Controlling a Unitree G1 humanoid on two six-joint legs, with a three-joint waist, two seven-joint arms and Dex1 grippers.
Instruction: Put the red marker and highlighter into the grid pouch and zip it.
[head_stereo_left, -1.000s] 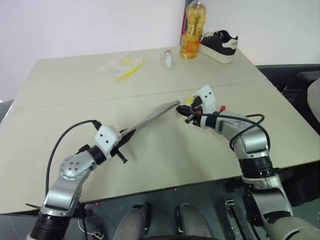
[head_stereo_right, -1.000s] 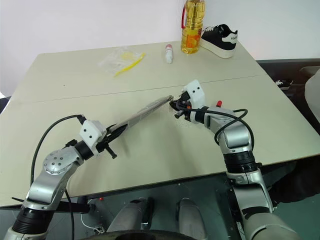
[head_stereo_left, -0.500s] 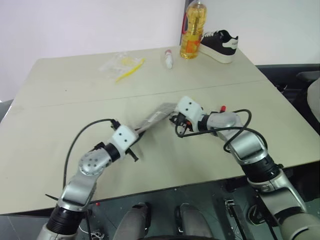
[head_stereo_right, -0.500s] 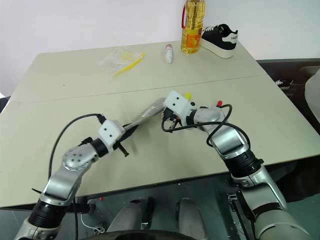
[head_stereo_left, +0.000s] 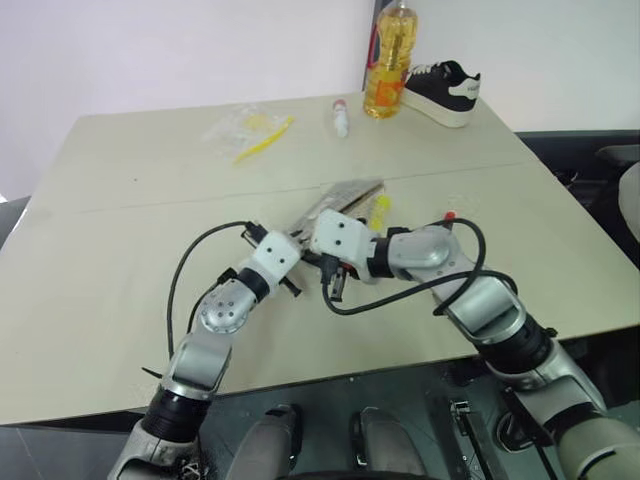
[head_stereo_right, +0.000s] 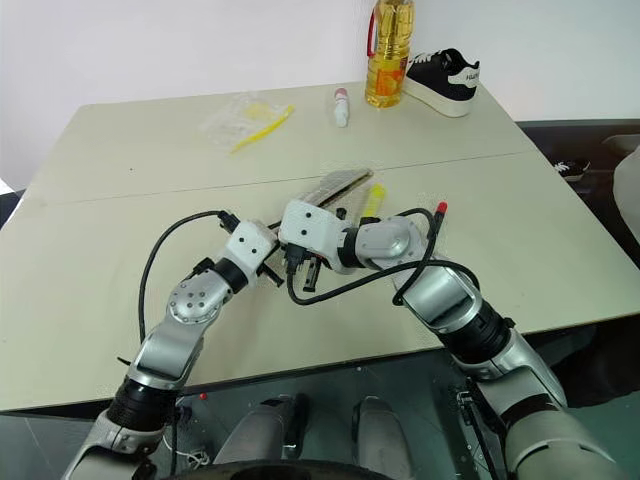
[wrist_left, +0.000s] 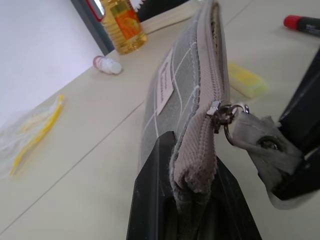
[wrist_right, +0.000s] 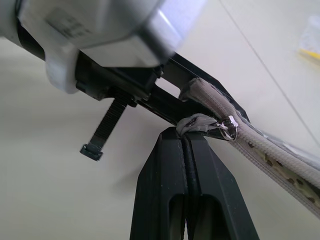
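Left wrist view is showing the left claw (wrist_left: 192, 200) clenched on the end of the grid pouch (wrist_left: 182, 100), holding it on edge above the table (wrist_left: 90, 145), zipper teeth uppermost. The right claw (wrist_right: 186, 145) is gripping the grey fabric tab of the zipper pull (wrist_left: 250, 137) — its fingers are pressed tight together on it. The pull is sitting close to the left claw's end of the pouch.

The highlighter (head_stereo_left: 379, 211) is lying on the table just beside the pouch, and the red marker (head_stereo_right: 438, 211) is resting farther right, behind the right forearm; both are outside the pouch, so this looks like the opening stroke. To do it well, the left claw should be anchoring the pouch end firmly while the right is drawing the tab straight along the zipper line, keeping the fabric taut — any sideways tug risks jamming the slider.

The wrist views are giving the grip on the tab; the head views are revealing where the two pens lie.
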